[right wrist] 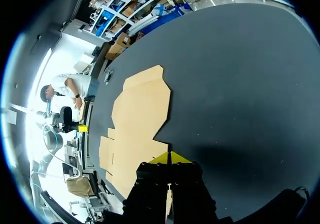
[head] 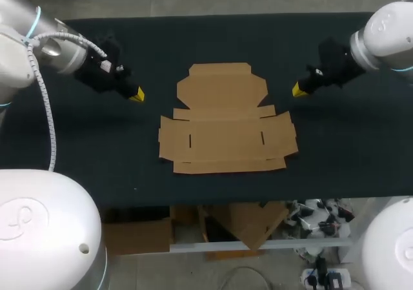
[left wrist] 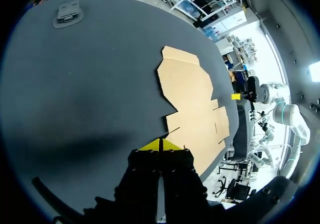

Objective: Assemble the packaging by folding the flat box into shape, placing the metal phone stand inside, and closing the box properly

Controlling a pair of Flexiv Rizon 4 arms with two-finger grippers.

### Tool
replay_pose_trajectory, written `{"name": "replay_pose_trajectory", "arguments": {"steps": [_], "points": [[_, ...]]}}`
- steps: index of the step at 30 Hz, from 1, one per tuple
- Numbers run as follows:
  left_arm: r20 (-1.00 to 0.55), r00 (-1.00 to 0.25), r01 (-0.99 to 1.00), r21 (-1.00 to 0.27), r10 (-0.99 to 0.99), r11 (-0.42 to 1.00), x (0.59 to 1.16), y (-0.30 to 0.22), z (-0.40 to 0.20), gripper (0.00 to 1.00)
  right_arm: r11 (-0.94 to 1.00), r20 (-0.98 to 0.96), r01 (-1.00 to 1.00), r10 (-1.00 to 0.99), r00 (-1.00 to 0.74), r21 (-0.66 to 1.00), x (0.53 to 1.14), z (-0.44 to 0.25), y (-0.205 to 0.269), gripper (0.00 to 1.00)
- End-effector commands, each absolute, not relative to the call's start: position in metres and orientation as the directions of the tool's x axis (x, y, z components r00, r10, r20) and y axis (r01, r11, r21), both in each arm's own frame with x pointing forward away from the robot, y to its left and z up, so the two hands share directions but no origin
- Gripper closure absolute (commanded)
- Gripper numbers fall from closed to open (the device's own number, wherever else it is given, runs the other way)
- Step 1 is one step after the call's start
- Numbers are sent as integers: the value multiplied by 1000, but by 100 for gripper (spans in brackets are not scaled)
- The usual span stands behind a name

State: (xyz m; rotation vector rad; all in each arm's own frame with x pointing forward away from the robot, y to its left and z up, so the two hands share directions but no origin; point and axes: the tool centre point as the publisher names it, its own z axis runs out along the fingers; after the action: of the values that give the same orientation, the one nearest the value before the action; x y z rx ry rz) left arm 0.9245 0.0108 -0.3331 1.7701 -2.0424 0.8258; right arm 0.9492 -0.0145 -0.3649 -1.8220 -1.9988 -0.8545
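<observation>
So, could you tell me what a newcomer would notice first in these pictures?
The flat cardboard box lies unfolded in the middle of the dark table. The left pincer and the right pincer hang on either side of it, yellow tips pressed together, holding nothing. In the left wrist view a small grey metal piece, likely the phone stand, lies far ahead of that pincer near the table's edge.

Head cam high, looking down on table (head: 342,154), wrist cams low, facing inward, all share flat box (head: 226,119)

A wide table (head: 193,203) under a dark, matte cloth (head: 77,167) that lies flat and covers it to the near edge
</observation>
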Motion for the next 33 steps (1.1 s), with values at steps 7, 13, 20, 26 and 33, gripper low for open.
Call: {"name": "replay_pose_trajectory", "arguments": {"steps": [7, 13, 20, 26, 33], "points": [[555, -132, -976, -217, -822, 10, 928, -5, -347, 100, 18, 612, 969, 773, -169, 246, 950, -385, -8, 100], [546, -118, -977, -215, -829, -2, 928, -11, -357, 100, 39, 619, 973, 766, -174, 225, 956, -393, -2, 100], [542, -97, -979, -204, -835, -18, 929, -16, -365, 100, 70, 623, 973, 758, -194, 218, 961, -401, 2, 100], [540, -77, -980, -196, -838, -36, 930, -19, -372, 100, 80, 626, 974, 754, -198, 212, 964, -408, 4, 100], [531, -58, -979, -196, -846, -56, 932, -24, -381, 100, 86, 632, 974, 748, -202, 209, 965, -415, 7, 100]]}}
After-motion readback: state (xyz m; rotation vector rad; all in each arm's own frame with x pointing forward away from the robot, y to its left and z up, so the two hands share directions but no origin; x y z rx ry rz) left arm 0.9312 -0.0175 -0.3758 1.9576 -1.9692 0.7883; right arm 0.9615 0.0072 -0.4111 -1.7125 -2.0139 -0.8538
